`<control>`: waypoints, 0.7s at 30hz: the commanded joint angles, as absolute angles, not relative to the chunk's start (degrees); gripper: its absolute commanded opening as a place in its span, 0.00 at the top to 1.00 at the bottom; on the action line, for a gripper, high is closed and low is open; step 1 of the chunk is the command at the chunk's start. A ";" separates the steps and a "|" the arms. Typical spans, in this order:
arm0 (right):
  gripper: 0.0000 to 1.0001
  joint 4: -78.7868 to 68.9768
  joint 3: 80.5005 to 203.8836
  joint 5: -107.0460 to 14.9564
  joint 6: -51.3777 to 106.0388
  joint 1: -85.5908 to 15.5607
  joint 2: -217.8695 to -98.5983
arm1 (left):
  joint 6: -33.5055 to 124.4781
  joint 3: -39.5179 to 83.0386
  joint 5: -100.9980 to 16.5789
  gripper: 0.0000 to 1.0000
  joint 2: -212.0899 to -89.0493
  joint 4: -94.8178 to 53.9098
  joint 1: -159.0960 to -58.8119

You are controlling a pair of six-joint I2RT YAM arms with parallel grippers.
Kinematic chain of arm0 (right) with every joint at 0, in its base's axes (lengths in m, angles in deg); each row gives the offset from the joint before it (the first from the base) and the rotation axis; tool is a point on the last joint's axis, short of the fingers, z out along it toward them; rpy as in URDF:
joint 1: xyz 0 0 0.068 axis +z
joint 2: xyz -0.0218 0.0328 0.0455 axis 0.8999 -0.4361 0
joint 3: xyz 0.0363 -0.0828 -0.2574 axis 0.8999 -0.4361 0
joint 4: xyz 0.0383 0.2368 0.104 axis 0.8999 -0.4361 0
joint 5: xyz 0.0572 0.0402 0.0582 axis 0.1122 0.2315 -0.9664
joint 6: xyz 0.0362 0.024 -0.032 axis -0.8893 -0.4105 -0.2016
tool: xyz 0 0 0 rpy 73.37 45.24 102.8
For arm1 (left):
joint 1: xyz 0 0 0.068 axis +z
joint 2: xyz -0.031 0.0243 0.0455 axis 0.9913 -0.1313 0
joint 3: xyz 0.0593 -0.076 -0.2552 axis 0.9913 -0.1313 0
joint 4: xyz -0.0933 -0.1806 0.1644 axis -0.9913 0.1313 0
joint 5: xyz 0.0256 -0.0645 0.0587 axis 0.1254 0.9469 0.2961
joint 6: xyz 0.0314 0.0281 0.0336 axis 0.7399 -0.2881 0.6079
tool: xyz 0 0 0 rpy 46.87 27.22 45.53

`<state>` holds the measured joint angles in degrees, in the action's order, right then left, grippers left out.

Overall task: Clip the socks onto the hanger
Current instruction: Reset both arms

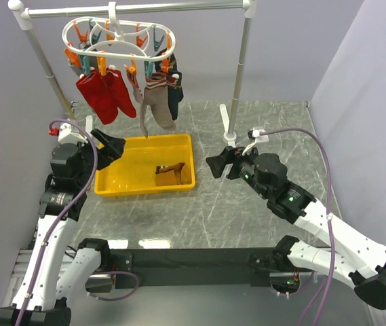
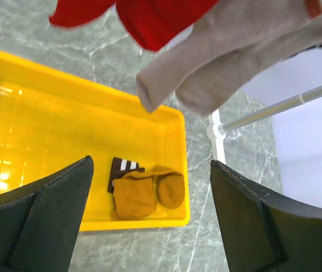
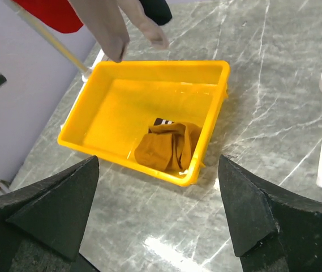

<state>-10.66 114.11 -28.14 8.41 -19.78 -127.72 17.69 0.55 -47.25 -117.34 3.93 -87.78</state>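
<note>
The white oval hanger point(image 1: 114, 49) with orange and teal clothespins hangs from the rail. A red pair of socks point(image 1: 101, 95) and a grey-beige pair point(image 1: 156, 103) are clipped to it, with a dark sock point(image 1: 176, 95) behind. A brown-mustard sock point(image 1: 169, 174) with a dark striped cuff lies crumpled in the yellow tray point(image 1: 114, 183); it also shows in the left wrist view point(image 2: 146, 194) and the right wrist view point(image 3: 168, 148). My left gripper point(image 1: 113, 151) is open and empty over the tray's left end. My right gripper point(image 1: 214, 166) is open and empty, right of the tray.
The white pole-and-rail stand has a left pole point(image 1: 43, 61) and a right pole point(image 1: 240, 68) with a foot point(image 1: 229, 129) on the marble table. Purple cables trail from both arms. Grey walls close the back and right.
</note>
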 commanded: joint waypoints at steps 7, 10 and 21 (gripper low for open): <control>0.07 -11.16 111.73 -21.10 -0.39 -20.02 -124.18 | 17.69 -2.24 -44.76 0.10 -115.25 4.50 -87.55; 0.07 -14.14 112.96 -19.51 -1.88 -20.11 -122.68 | 17.52 -2.42 -45.11 0.10 -113.84 4.85 -87.90; 0.05 -24.43 117.00 -17.40 -5.67 -20.02 -120.66 | 16.81 -6.29 -46.07 0.08 -105.67 6.07 -90.01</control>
